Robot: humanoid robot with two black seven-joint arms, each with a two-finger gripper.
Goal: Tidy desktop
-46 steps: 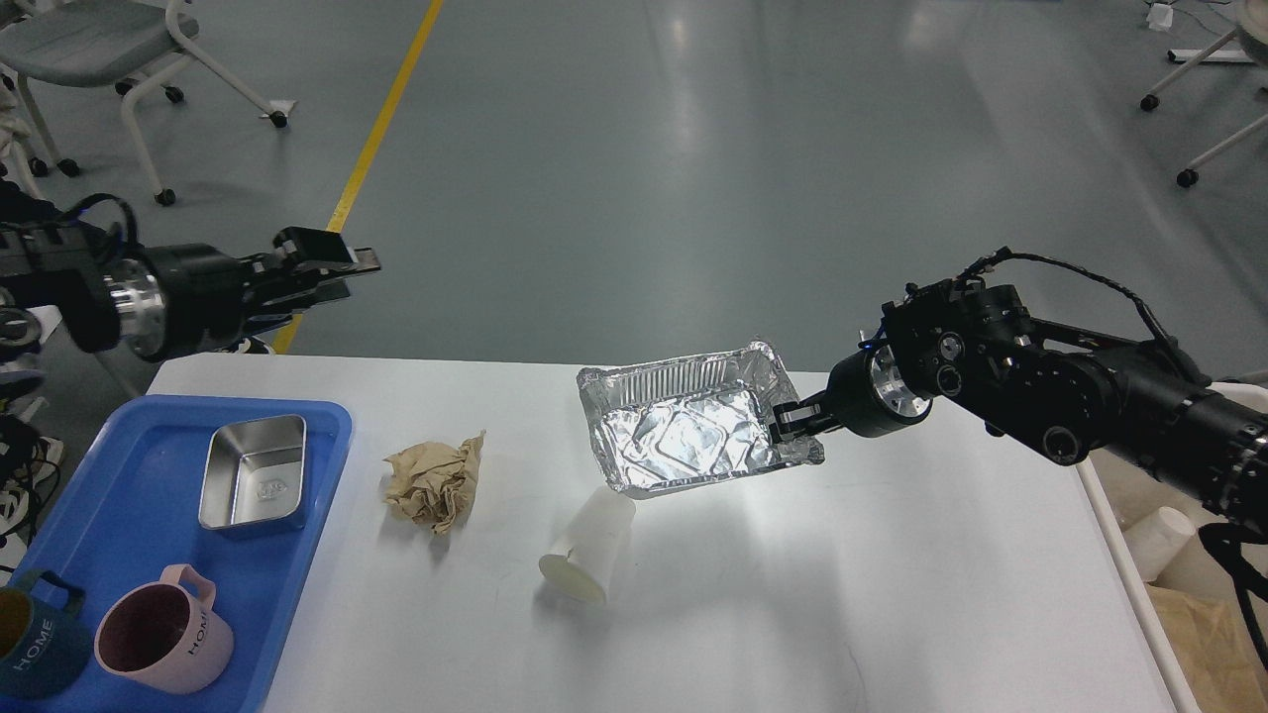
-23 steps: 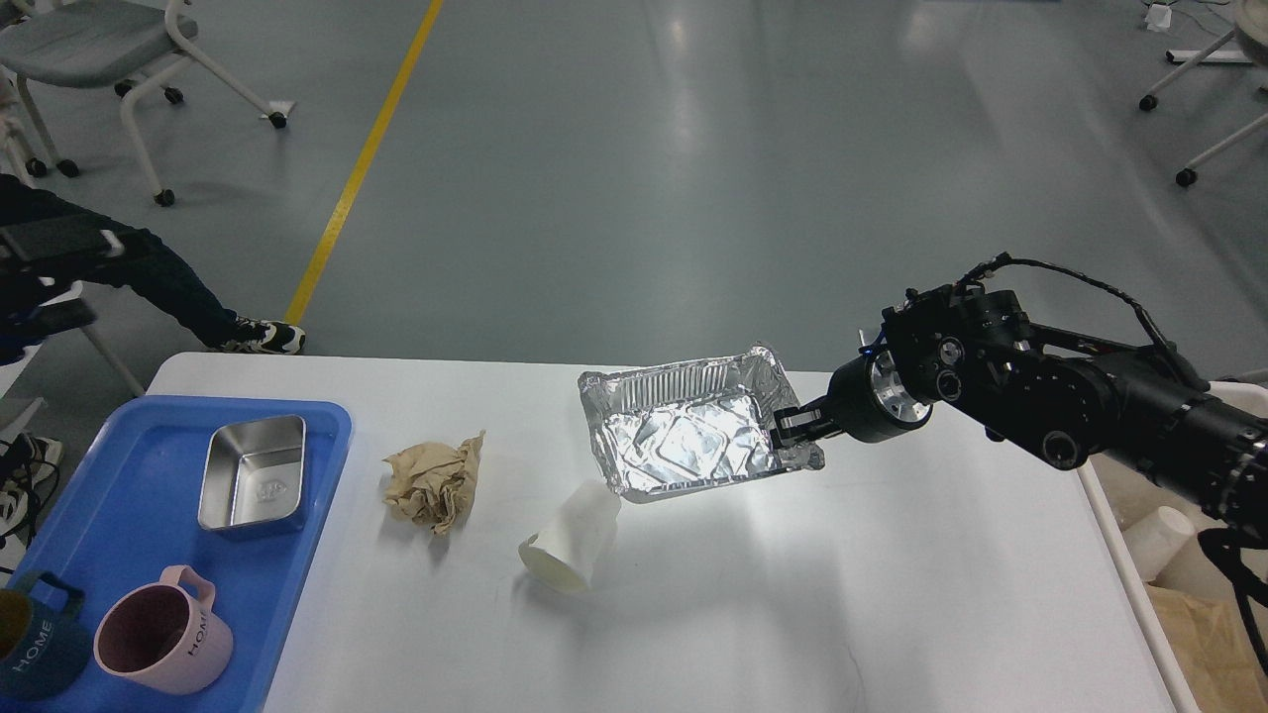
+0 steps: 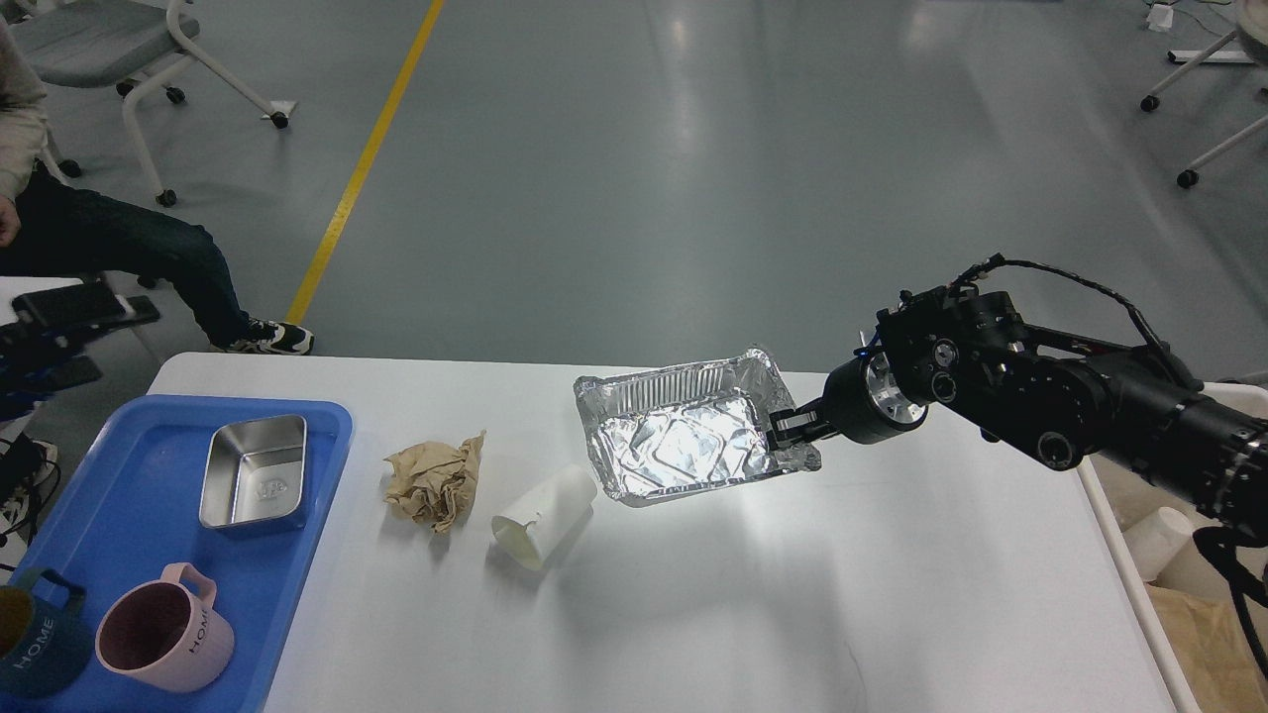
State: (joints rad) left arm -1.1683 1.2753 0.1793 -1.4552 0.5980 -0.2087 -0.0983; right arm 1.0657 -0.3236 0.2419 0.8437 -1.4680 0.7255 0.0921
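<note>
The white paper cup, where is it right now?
In the head view, the white paper cup lies on its side near the middle of the desktop, between the crumpled brown paper on its left and the foil tray on its right.

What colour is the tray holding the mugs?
Blue, seen in the head view: the tray at the desktop's left.

head view | high, facing forward and down | desktop close, floor beyond

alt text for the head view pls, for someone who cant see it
The right claw grips the rim of a foil tray on the white desktop. Nearby lie a tipped white cup and crumpled brown paper; a blue tray holds a steel dish and mugs.
</note>
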